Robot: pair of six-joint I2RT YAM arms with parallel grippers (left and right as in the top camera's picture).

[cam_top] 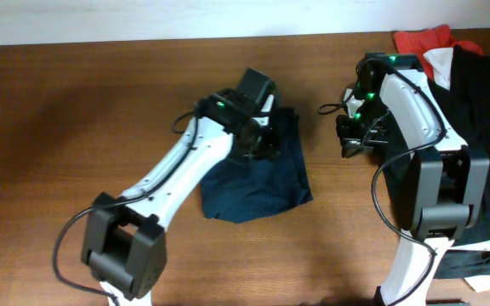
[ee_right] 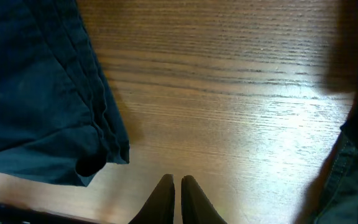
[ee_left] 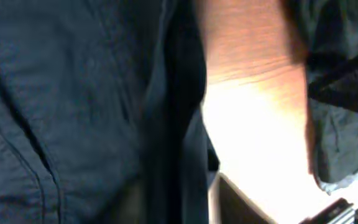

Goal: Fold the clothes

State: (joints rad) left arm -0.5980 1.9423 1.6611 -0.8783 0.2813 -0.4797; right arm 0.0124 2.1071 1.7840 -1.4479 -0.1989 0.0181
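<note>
The dark navy shorts [cam_top: 258, 180] lie folded in the middle of the table. My left gripper [cam_top: 259, 146] is above their far edge. In the left wrist view the navy cloth [ee_left: 73, 112] fills the picture, and a dark fold [ee_left: 182, 155] runs towards the jaws, which are partly open; the fingers are mostly hidden. My right gripper [cam_top: 350, 140] hovers over bare wood to the right of the shorts. Its fingers [ee_right: 177, 186] are shut and empty. A corner of the shorts [ee_right: 42, 99] shows to its left.
A pile of other clothes lies at the right edge: a black garment [cam_top: 483, 110], a red one [cam_top: 419, 40] and a white one [cam_top: 441, 61]. The right arm's base stands beside the black cloth. Wooden tabletop [cam_top: 75, 119] stretches to the left.
</note>
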